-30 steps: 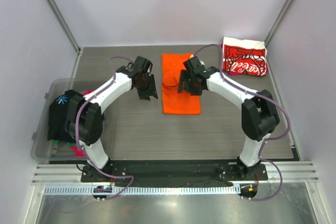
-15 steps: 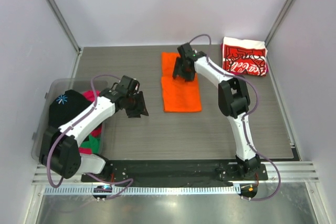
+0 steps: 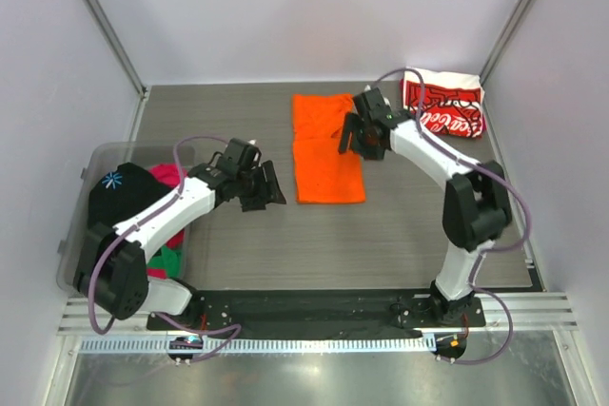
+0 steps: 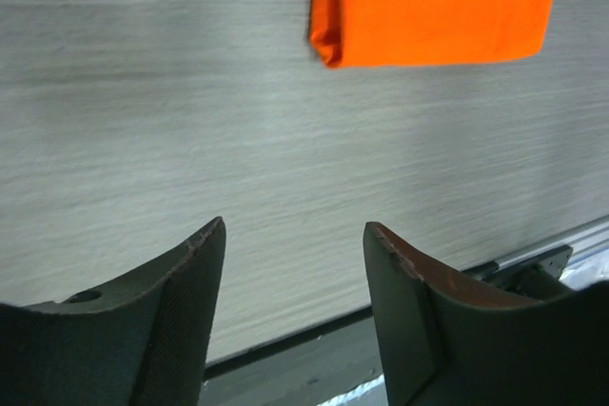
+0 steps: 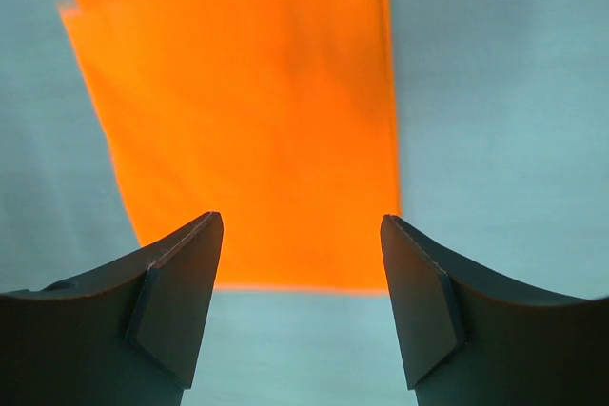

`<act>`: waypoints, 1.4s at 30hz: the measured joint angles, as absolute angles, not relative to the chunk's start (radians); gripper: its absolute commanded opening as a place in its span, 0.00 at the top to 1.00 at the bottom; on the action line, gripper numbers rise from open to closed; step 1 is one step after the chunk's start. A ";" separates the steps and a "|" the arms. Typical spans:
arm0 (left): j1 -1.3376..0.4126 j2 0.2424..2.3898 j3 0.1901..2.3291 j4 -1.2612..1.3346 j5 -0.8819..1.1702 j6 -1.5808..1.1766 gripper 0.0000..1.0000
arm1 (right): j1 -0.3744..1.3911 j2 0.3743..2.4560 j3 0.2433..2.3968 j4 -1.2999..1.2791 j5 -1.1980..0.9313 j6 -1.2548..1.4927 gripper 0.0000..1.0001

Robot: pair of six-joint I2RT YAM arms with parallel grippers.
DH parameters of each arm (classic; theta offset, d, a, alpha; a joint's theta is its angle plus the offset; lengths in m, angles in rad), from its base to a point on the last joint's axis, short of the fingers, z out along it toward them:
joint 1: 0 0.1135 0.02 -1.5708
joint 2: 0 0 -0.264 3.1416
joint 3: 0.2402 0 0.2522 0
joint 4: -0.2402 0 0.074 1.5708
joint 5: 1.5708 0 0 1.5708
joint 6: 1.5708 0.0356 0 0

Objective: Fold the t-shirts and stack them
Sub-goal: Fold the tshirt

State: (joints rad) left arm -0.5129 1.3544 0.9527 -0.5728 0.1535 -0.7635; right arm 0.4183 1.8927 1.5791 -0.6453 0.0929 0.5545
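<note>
- From overhead, the orange t-shirt [image 3: 326, 149] lies folded into a long strip on the far middle of the table [image 3: 409, 225], with a crease across its middle.
- The red-and-white t-shirt [image 3: 442, 106] sits folded in the far right corner, well apart from the orange one. Neither wrist camera catches it.
- Only the overhead view takes in the clear bin [image 3: 71, 235] at the table's left edge, with a black shirt [image 3: 119, 197], a pink one [image 3: 166, 175] and a green one [image 3: 166, 259] bundled inside.
- The right gripper [image 3: 352, 135] hangs at the right edge of the orange strip's far half. From above its jaws are hard to read.
- The right wrist view settles it. The gripper [image 5: 300, 221] has its fingers spread wide with nothing between them, and the orange cloth [image 5: 247, 111] fills the space beyond.
- The right gripper does not touch the cloth.
- The left gripper [image 3: 269, 189] is over bare table just left of the strip's near end.
- In the left wrist view that gripper [image 4: 295, 225] also has its fingers apart and empty, with grey tabletop between them. The layered edge at the shirt's corner [image 4: 438, 2] shows at the top.
</note>
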 measured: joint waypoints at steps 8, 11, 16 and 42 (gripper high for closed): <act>-0.519 1.542 0.954 -0.394 0.191 -0.803 0.44 | 0.420 1.589 1.061 -0.540 0.033 0.578 0.35; -0.520 1.618 0.958 -0.328 0.207 -0.819 0.44 | 0.411 1.575 0.974 -0.508 0.008 0.582 0.36; -0.524 1.686 0.959 -0.242 0.225 -0.853 0.44 | 0.385 1.578 0.915 -0.435 -0.041 0.583 0.38; -0.547 1.818 0.976 -0.068 0.236 -0.907 0.88 | 0.341 1.649 0.870 -0.239 -0.135 0.607 0.66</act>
State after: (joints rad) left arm -0.5472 1.8179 0.9764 -0.0685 0.2363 -0.9066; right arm 0.3408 1.6489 0.8700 -0.2390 -0.1349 0.6067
